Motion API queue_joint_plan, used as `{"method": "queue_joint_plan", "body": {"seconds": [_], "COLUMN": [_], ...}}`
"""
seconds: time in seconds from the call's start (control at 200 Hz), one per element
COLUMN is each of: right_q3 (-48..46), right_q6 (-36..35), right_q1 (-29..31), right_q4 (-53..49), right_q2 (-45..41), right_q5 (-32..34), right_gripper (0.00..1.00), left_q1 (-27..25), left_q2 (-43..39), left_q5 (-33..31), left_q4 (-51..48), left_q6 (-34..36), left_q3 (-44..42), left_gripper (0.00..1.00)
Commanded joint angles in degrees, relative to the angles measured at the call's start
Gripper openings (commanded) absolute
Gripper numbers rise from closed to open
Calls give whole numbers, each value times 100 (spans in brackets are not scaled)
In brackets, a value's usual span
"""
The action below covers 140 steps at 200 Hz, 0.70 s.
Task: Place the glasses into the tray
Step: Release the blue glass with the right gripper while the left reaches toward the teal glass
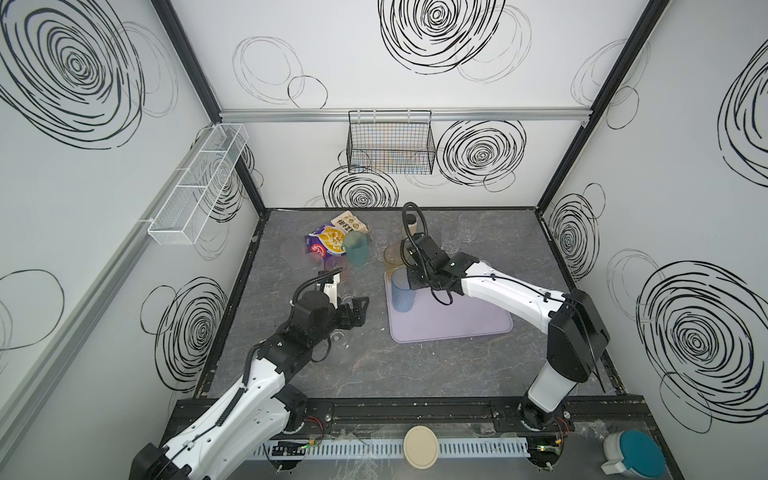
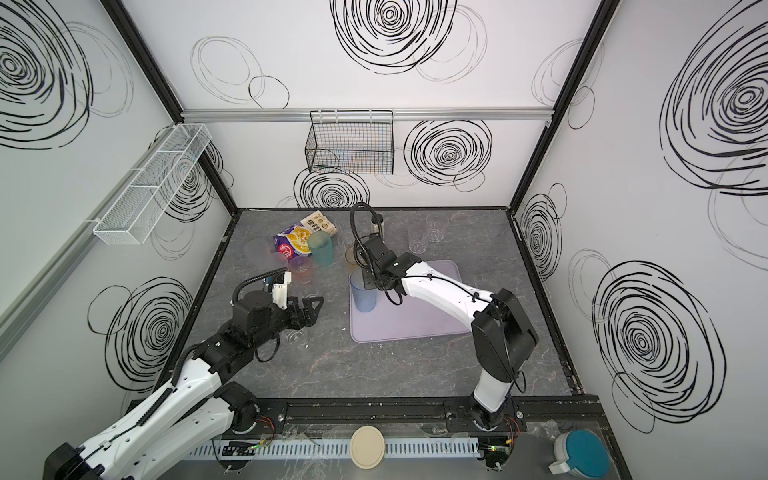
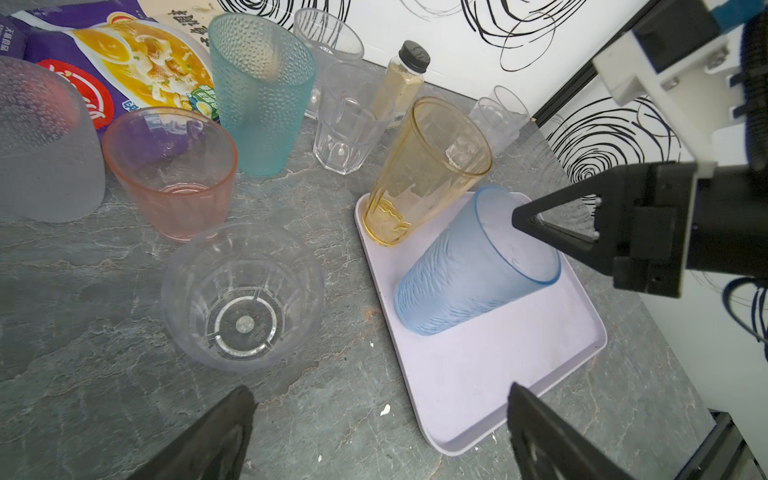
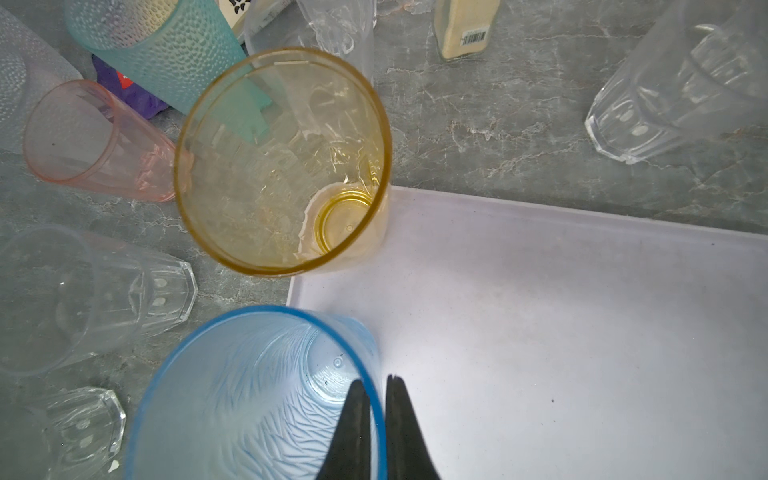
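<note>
The right claw (image 4: 376, 380) is clenched on the rim of the blue tumbler (image 3: 469, 274), one finger inside the wall and one outside. That pinch suits a cup too wide to span. The tumbler stands upright on the left side of the lavender tray (image 3: 498, 374), its base apparently down on the tray floor. It is just near of the amber tumbler (image 3: 428, 166), which occupies the tray's far-left corner. Packing both against that edge leaves the right and near parts of the tray bare for the rest. I judge this to be the set-down step, with letting go next.

The left claw (image 3: 378, 388) is released, jaws spread wide and holding nothing. It hovers over the desk (image 1: 395, 374) left of the tray, close to a short clear tumbler (image 3: 243, 297), probably lining up the next pick. Farther left stand the pink tumbler (image 3: 170, 170), teal tumbler (image 3: 262, 95) and frosted tumbler (image 3: 41, 141) beside snack packets (image 3: 137, 54). A black-capped bottle (image 3: 403, 79) and four clear tumblers (image 1: 451, 243) wait at the far side. Most glasses are off the tray.
</note>
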Motion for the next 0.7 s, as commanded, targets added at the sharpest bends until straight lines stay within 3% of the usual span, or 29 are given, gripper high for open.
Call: {"method": "queue_joint_plan", "body": {"seconds": [0.0,0.45,0.695], "right_q3": [135,81,108], "right_q6": [104,148,133], "right_q1": [70,93,83], "right_q4": [-177,-81,-72], "right_q2": [82,99,-52], "right_q5": [40,39,-82], "right_gripper": [5,11,25], "left_q1": [33,56,61], "left_q2": [-86,-99,-74], "left_q5": [-89,-73,-11], "left_q4": [231,289,296], "left_q6": [-50,32,49], "left_q3": [-68,-71,-59], "left_gripper": [98,99,98]}}
